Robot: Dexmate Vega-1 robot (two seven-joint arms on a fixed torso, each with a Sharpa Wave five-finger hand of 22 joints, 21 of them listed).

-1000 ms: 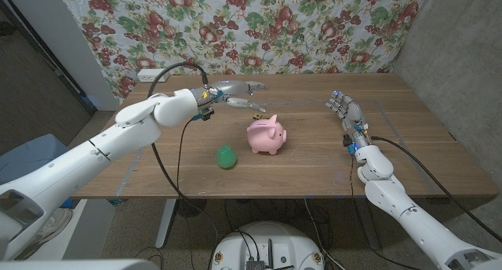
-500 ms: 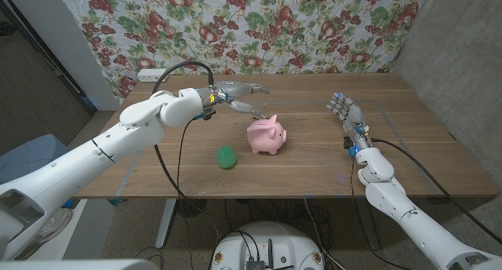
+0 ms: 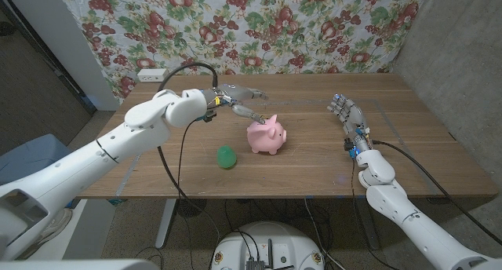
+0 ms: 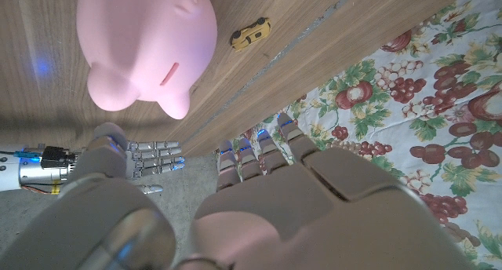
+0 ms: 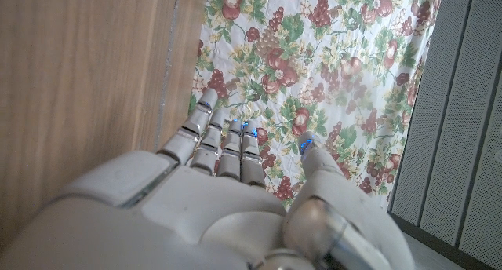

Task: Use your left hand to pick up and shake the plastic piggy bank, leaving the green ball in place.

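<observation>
Piggy bank (image 3: 267, 136) stands upright on the wooden table (image 3: 314, 164), pink, near its middle, with the green ball (image 3: 227, 157) just beside it on the robot's left and nearer the robot. The bank is not touching the ball.

The left hand (image 3: 239, 100) hovers over the table just behind the piggy bank, on its left side, fingers spread apart and holding nothing; one fingertip reaches down close to the bank's back, but contact cannot be made out. In the left wrist view the piggy bank (image 4: 149, 46) lies ahead of the fingers, coin slot showing, with a small yellow toy car (image 4: 250, 32) on the table beyond it. The step in hand looks like the approach, before any grasp. The next move probably calls for lowering the hand over the bank's round body and closing the fingers around it, keeping clear of the ball.

The bank's long axis seems to run snout to tail, roughly across the table, with the snout pointing toward the robot's right.

The right hand (image 3: 346, 111) waits well to the right of the piggy bank, fingers extended and empty.
</observation>
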